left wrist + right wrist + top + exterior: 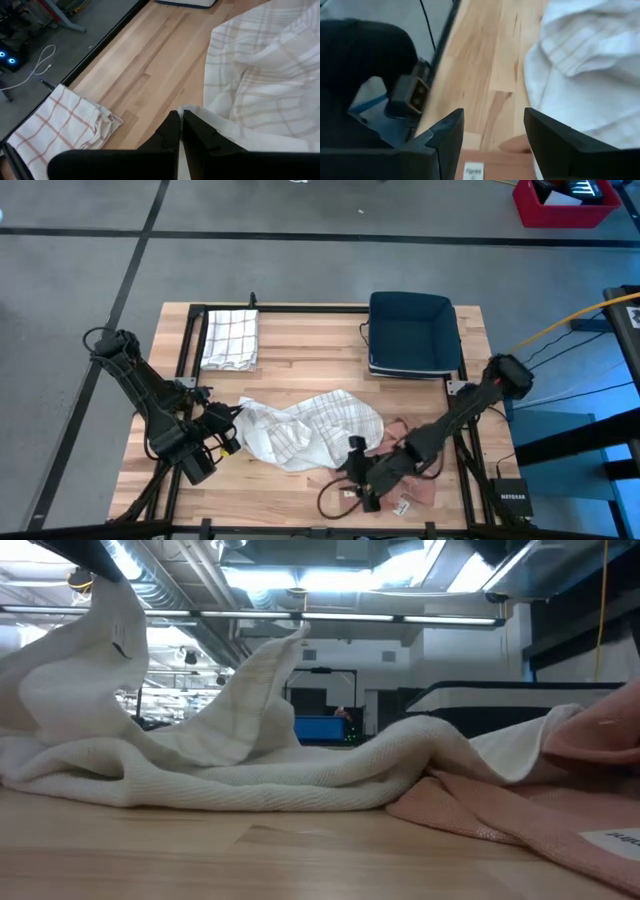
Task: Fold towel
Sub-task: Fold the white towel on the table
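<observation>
Counting three towels, one bin

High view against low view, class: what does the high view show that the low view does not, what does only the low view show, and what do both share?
Only the high view shows the folded checked towel, the dark blue bin, both arms, the left gripper shut on the crumpled white towel and the right gripper with its jaws open. Only the low view shows the room's ceiling lights and the white towel's raised peak. Both share the white towel, the pink cloth and the wooden table.
</observation>
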Motion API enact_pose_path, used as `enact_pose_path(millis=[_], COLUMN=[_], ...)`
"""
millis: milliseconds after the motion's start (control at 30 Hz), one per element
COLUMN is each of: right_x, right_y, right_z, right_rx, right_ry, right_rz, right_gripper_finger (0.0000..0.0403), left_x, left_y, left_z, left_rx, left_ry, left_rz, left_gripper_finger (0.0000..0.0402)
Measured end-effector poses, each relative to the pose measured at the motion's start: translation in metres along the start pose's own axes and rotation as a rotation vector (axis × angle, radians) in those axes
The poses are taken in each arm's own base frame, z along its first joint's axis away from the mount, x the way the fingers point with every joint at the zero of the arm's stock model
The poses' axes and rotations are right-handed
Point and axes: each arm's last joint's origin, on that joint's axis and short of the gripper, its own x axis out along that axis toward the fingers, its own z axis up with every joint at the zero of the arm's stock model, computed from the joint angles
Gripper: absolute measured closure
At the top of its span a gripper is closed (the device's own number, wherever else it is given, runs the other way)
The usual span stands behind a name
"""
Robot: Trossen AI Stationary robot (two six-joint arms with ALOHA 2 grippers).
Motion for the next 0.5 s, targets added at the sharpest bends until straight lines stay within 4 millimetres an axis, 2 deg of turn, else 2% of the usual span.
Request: enact_pose_path(millis=[133, 233, 400, 500], right_x=[0.042, 0.065, 0.09, 0.088], right_y=[0.002, 0.0, -0.005, -0.011], right_z=[-0.026, -0.041, -0.067, -0.075], right_rx=[-0.01, -0.037, -0.022, 0.042], right_ry=[0.042, 0.075, 0.174, 0.281], right_rz=[0.003, 0.004, -0.022, -0.08], right_gripper_finger=[0.0192, 0.0192, 0.0191, 0.0191], left_x=[0.0, 0.0, 0.0, 0.0], left_y=[0.0, 0.0, 0.0, 0.0], left_z=[0.0, 0.0, 0.0, 0.0], left_rx=[0.014, 0.018, 0.013, 0.012], left_ry=[0.001, 0.002, 0.002, 0.005], left_rz=[0.0, 0.001, -0.001, -0.004], left_gripper_finger=[0.0398, 0.0398, 0.0398, 0.0398])
